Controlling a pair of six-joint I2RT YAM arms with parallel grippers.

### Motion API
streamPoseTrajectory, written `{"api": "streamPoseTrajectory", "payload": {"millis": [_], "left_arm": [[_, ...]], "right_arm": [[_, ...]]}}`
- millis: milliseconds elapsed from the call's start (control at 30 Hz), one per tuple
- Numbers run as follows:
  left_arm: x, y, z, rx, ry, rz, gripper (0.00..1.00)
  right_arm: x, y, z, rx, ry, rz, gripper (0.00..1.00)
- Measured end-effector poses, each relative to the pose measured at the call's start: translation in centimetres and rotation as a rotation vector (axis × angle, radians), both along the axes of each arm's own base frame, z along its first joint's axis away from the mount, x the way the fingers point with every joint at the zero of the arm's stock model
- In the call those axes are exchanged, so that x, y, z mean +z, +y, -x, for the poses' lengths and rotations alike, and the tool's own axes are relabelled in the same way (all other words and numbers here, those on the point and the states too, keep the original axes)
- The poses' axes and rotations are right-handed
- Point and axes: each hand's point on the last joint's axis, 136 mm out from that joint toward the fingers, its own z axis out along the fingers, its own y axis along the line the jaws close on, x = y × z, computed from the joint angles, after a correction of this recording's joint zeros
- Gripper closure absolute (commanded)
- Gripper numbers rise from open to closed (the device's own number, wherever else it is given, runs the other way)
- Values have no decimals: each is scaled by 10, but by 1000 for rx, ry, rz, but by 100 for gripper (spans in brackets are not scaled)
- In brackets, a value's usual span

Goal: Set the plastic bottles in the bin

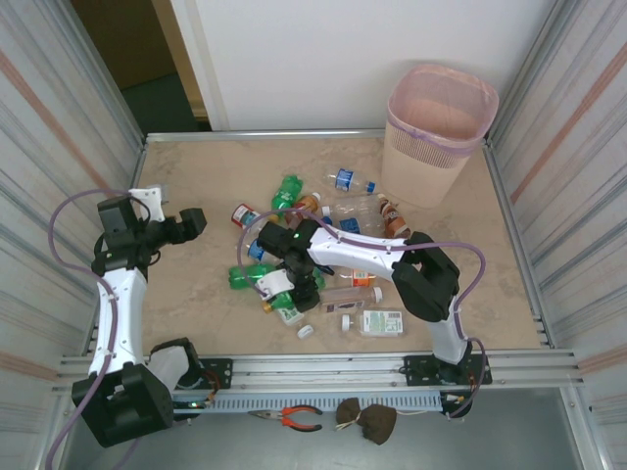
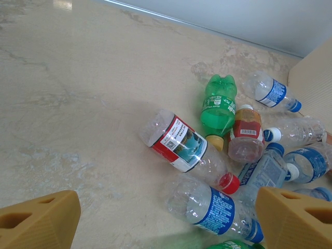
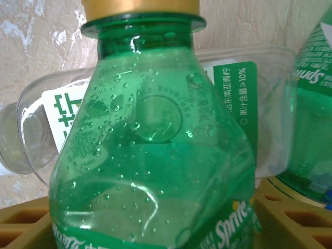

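Green bottle (image 3: 155, 155) hides labelled clear bottle (image 3: 244, 93) behind.

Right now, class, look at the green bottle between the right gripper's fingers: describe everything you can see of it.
The green bottle is translucent green plastic with a gold cap above a collar ring. Droplets cling inside, its wall is dented low down, and a Sprite label wraps its lower part. It lies across a clear bottle with a green-and-white label, between the right gripper's fingers, which flank it closely; contact is unclear.
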Motion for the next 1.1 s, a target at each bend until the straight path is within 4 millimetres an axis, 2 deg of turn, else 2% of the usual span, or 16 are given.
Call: {"api": "streamPoseTrajectory", "payload": {"millis": [367,700,800,933,1100], "left_arm": [[0,0,0,0,0,0,12],[0,0,0,0,0,0,12],[0,0,0,0,0,0,12],[0,0,0,0,0,0,12],[0,0,0,0,0,0,12]], "right_arm": [[3,1,-1,-17,1,-3,35],[20,9,-6,-27,-21,-41,38],[36,12,-7,-34,-32,-73,38],[71,17,-12,-68,-31,-171,38],[116,14,-27,-150,-18,-316,40]]}}
